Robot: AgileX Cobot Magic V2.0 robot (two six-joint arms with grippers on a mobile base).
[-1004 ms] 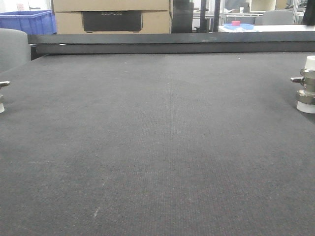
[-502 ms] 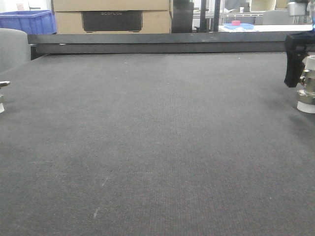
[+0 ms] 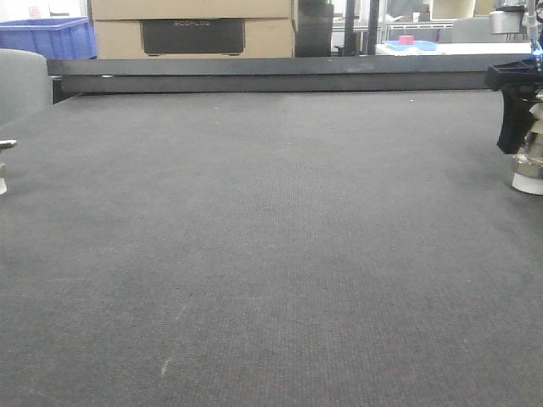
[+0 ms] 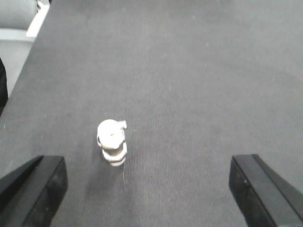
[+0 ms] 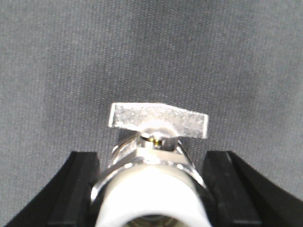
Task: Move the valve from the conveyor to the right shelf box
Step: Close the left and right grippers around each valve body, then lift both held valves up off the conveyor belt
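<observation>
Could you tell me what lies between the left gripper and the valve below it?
Nothing but bare conveyor belt: the left wrist view shows the valve standing apart from both fingers of the open left gripper.

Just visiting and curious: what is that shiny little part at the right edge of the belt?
It is a small valve: a silvery metal hex body, white plastic caps top and bottom, a flat metal handle sticking out sideways. It stands upright on the dark woven conveyor, between the black fingers of the right end effector; whether they touch it is unclear.
</observation>
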